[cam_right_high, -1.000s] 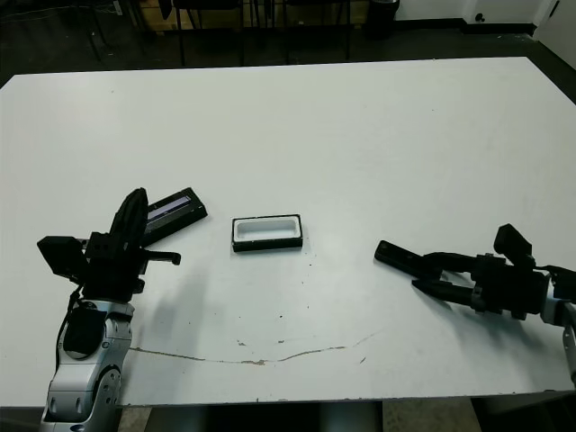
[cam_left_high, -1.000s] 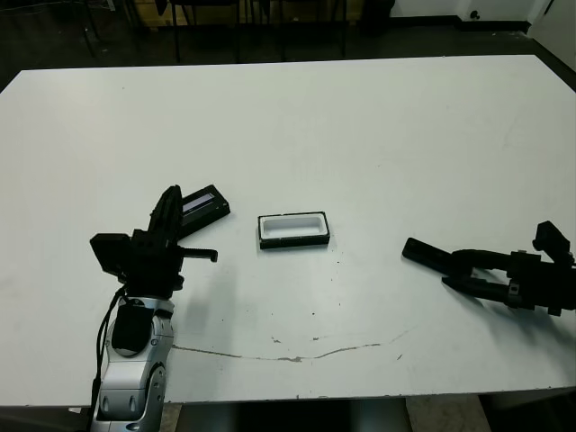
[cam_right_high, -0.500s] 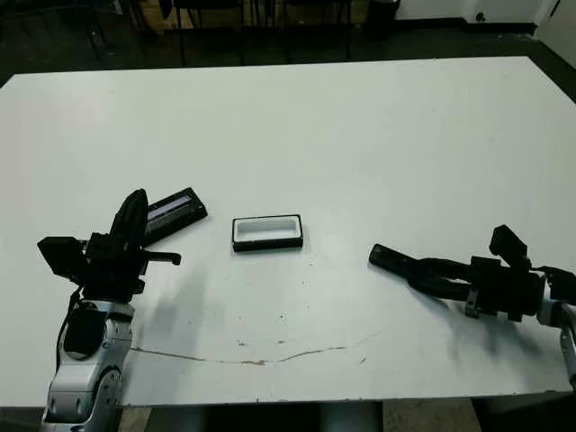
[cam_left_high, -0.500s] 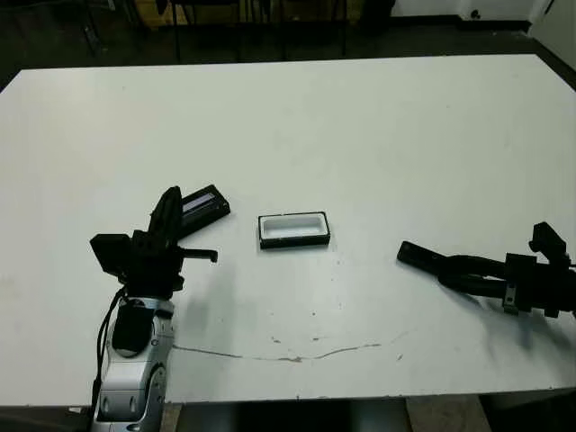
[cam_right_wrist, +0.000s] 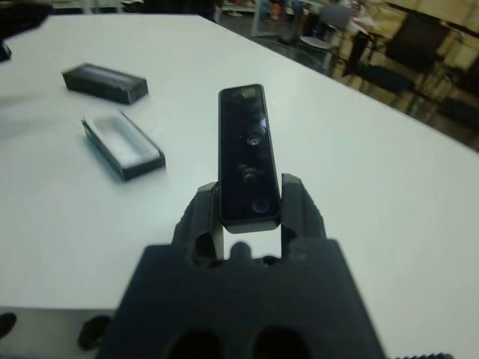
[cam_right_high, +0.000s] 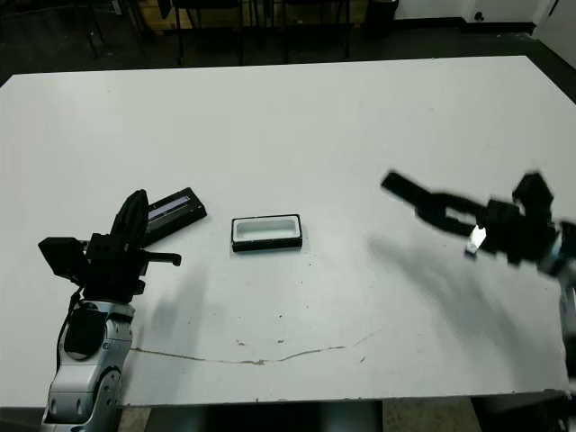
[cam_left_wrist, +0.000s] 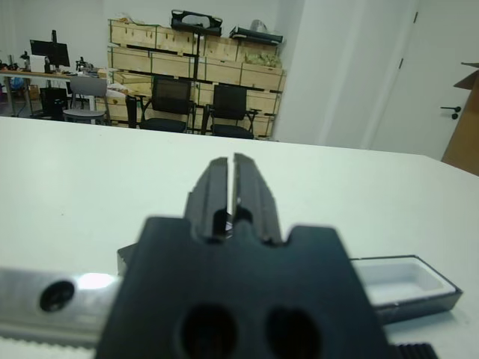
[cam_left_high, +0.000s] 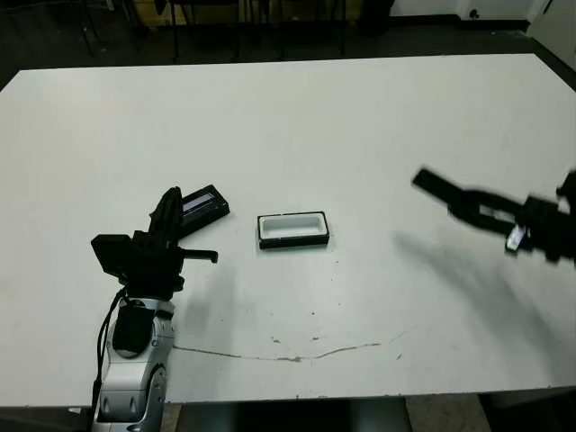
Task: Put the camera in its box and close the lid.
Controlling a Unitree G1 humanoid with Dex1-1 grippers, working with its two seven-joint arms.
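A white desk (cam_left_high: 360, 126) holds an open box (cam_left_high: 293, 229) near its middle, black-walled with a white lining, and a flat black lid (cam_left_high: 203, 204) lies just beside it toward the robot's left. The right claw (cam_right_wrist: 251, 206) pinches one end of the black bar-shaped camera (cam_right_wrist: 245, 154) and holds it in the air above the desk's right side (its shadow falls on the surface below). The left claw (cam_left_wrist: 230, 187), fingers pressed together, rests near the lid.
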